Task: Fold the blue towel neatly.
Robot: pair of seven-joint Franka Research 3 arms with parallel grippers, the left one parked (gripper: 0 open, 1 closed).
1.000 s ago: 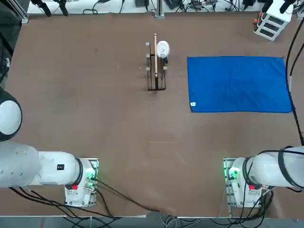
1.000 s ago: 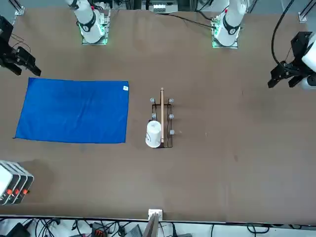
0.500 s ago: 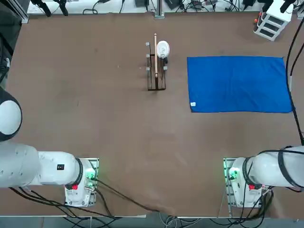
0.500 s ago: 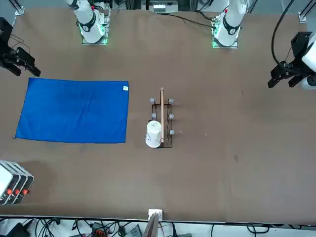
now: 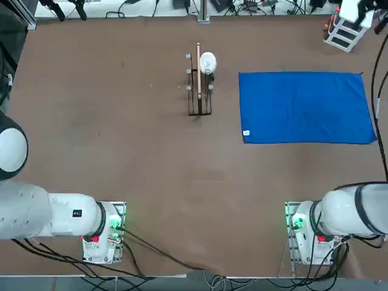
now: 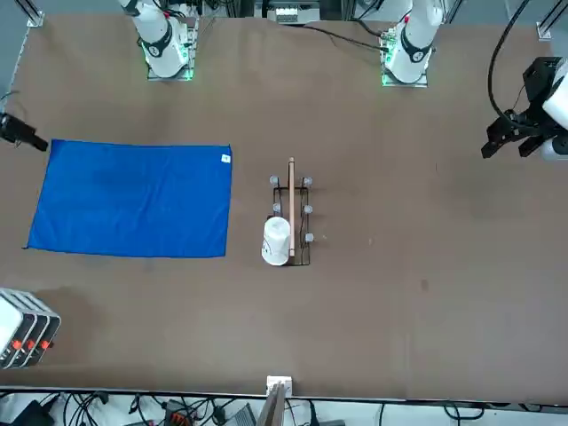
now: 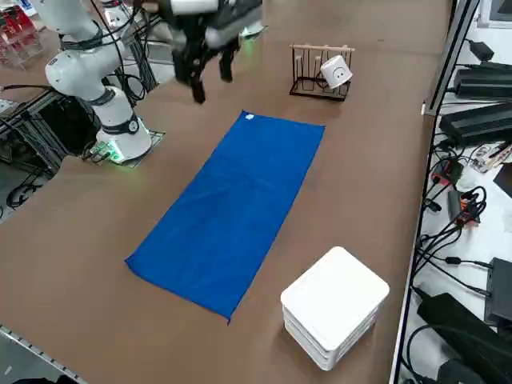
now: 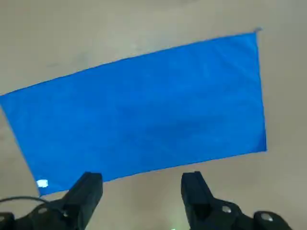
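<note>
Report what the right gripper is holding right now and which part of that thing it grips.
Nothing is held. The right gripper is open, above the table, with bare space between its fingers. The blue towel lies flat and unfolded on the table, untouched.

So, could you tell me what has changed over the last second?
Only the right gripper has moved: in the front view it has slid toward the picture's left edge, until little of it shows. Its fingers are open, holding nothing. The blue towel lies flat and unfolded as before, and the wooden rack hasn't shifted.
</note>
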